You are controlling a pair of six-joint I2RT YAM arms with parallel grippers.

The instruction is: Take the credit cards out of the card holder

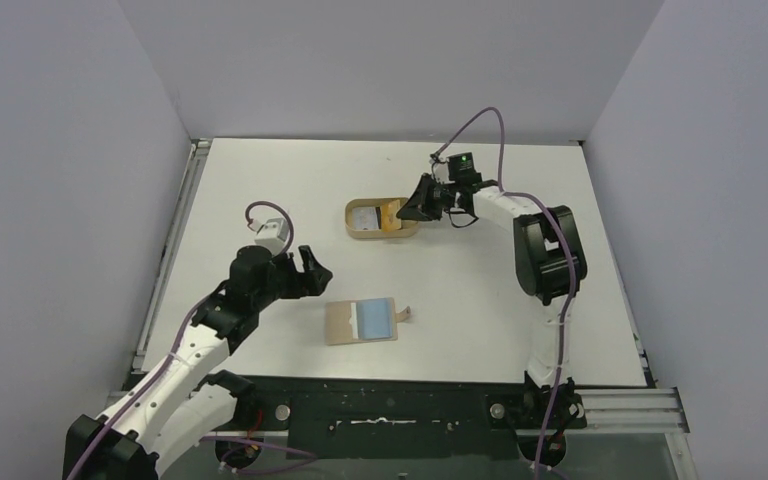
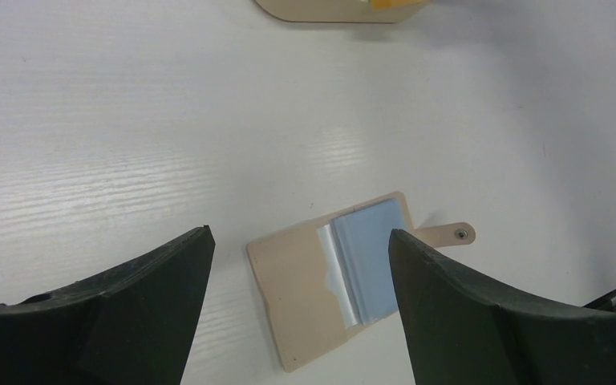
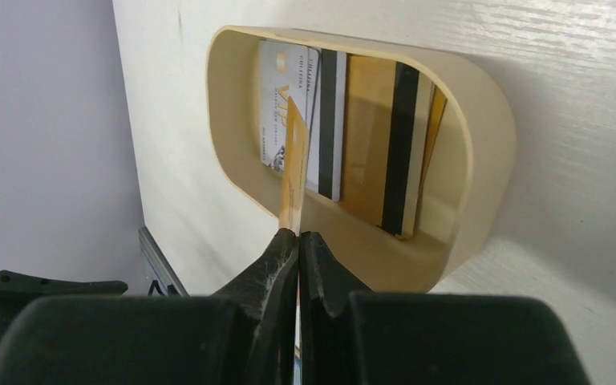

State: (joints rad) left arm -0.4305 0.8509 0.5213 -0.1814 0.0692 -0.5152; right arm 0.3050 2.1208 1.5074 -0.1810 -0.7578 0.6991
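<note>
The tan card holder [image 1: 360,321] lies open and flat on the table, its tab [image 2: 455,233] pointing right. Light blue card [image 2: 369,265] sleeves sit in its right half. My left gripper [image 2: 301,241] hovers open above the holder [image 2: 305,297], nothing between its fingers; from above that gripper [image 1: 312,270] is up and left of the holder. My right gripper [image 3: 297,237] is shut on a yellow-orange credit card [image 3: 293,172], held edge-on over the oval tan tray [image 3: 481,120]. From above, the right gripper [image 1: 415,203] is at the tray's right end.
The oval tray [image 1: 357,234] at mid-table holds a white card [image 3: 281,104] and further cards with black stripes [image 3: 397,144]. White walls enclose the table on three sides. A metal rail [image 1: 175,240] runs along the table's left edge.
</note>
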